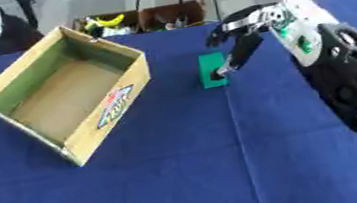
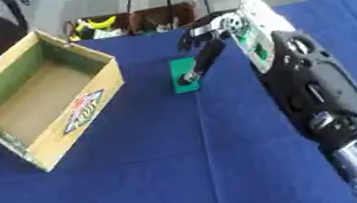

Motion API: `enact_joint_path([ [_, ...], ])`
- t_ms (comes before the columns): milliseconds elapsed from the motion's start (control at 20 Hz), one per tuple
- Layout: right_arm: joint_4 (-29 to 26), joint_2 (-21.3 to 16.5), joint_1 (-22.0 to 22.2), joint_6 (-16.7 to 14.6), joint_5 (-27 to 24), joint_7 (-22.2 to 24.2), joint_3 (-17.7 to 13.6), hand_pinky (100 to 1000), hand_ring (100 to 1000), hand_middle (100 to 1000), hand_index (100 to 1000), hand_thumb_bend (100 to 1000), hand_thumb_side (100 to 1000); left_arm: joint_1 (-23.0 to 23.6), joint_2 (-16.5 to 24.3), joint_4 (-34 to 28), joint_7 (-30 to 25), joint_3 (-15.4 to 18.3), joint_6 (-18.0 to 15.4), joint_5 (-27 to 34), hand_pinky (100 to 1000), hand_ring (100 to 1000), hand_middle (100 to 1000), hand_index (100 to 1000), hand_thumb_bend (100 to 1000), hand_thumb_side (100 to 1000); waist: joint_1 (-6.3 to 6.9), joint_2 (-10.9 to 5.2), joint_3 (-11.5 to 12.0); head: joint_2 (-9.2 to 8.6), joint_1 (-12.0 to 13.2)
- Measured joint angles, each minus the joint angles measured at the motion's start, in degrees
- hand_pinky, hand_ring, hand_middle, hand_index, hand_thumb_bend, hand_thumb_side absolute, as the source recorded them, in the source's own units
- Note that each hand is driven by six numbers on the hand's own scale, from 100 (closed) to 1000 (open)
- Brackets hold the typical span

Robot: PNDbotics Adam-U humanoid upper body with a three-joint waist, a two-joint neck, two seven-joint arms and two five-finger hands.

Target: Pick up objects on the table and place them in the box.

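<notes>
1. I see my right arm (image 1: 336, 65) coming in from the table's right side, black with silver joints, reaching toward the middle of the far half.
2. Right hand (image 1: 246, 25) sits over the green block (image 1: 209, 68); one long finger (image 1: 233, 57) points down and its tip is over the middle of the block.
3. The other fingers are stretched out away from the palm, above the block, not around it. Nothing actually pinches the block, and the hand is open.
4. Green block: chunky, roughly cube-shaped, lying on the blue table (image 1: 184, 173) near the middle of the far edge, just right of the box.
5. Cardboard box (image 1: 15, 80): open top, on the table's left side toward the far left corner, turned at an angle, near corner pointing at me. Inside looks bare, green-tinted walls, brown bottom.
6. Box front wall has a colourful logo (image 1: 115, 106).
7. Block and box are apart, with a strip of blue cloth between them.
8. Left hand doesn't show in either view.
</notes>
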Motion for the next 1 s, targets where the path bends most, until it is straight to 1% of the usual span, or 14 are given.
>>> enact_joint_path([
  [200,1.45,0.02,0.06,-0.52,1.72,-0.96,0.34,866,970,892,968,394,492,0.00,0.00,0.00,-0.01,0.00,-0.01,0.00,241,627,676,850,224,928,0.02,0.16,0.08,-0.22,-0.13],
  [250,1.77,0.04,0.08,-0.61,1.96,-1.33,0.36,864,968,891,966,399,484,-0.01,0.00,0.00,-0.01,0.00,-0.01,0.00,241,627,676,850,224,929,0.03,0.25,0.10,-0.23,-0.17],
  [350,2.30,0.07,0.12,-0.78,2.43,-2.12,0.50,861,965,888,963,377,495,-0.06,0.00,0.00,-0.03,0.00,-0.02,0.01,241,627,676,850,224,929,0.05,0.32,0.13,-0.25,-0.30],
  [600,2.99,0.31,0.44,-0.75,3.20,-4.35,0.71,848,954,867,950,343,477,-0.12,-0.02,0.01,-0.07,0.00,-0.03,0.03,240,628,676,850,220,928,0.13,0.68,0.45,-0.36,-0.44],
  [700,3.03,0.48,0.54,-0.58,3.24,-5.39,0.71,831,939,846,935,283,439,-0.15,-0.02,0.01,-0.13,-0.01,-0.06,0.05,240,629,676,850,220,928,0.22,0.70,0.45,-0.50,-0.57],
  [750,3.03,0.52,0.55,-0.45,3.25,-6.00,0.71,826,935,841,930,267,436,-0.19,-0.03,0.01,-0.18,-0.01,-0.06,0.07,240,629,676,850,220,928,0.24,0.74,0.47,-0.52,-0.60],
  [950,3.05,0.58,0.57,0.42,3.25,-8.59,0.70,806,916,813,893,111,424,-0.21,-0.03,0.01,-0.27,-0.01,-0.05,0.08,240,630,676,849,219,928,0.24,1.01,0.51,-0.53,-0.62],
  [1000,3.05,0.60,0.58,0.72,3.24,-9.18,0.71,805,914,810,888,100,415,-0.21,-0.03,0.01,-0.28,-0.01,-0.04,0.08,240,631,676,849,219,928,0.24,1.03,0.50,-0.53,-0.62],
])
